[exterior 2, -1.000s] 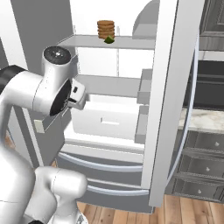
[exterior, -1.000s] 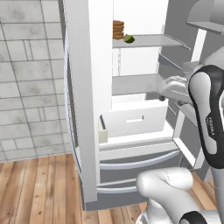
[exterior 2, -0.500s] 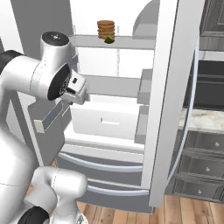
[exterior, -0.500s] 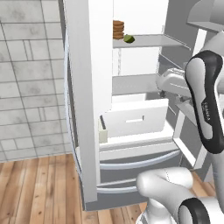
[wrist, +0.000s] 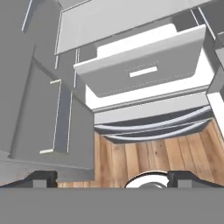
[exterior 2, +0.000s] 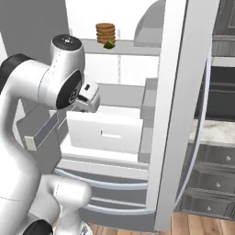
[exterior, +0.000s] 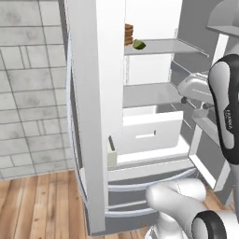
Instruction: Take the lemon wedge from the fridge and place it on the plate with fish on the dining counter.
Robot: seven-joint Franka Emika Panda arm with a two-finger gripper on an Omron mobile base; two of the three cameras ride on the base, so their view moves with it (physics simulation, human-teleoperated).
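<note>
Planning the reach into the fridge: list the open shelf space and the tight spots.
Top shelf: bare to the right of the lemon wedge; crowded at its left, where the wedge sits against the stack of brown discs. Middle shelf, above the white drawer: bare.

Fridge [exterior: 93,116] top cut off; lemon wedge [exterior 2: 109,45] too small for detail.

The arm [exterior 2: 59,87] has swung upward in front of the open fridge [exterior: 154,121], its elbow now higher and nearer the shelf with the lemon wedge [exterior: 139,45] (the hand [exterior: 193,88] has lifted above the white drawer [exterior: 151,130])
</note>
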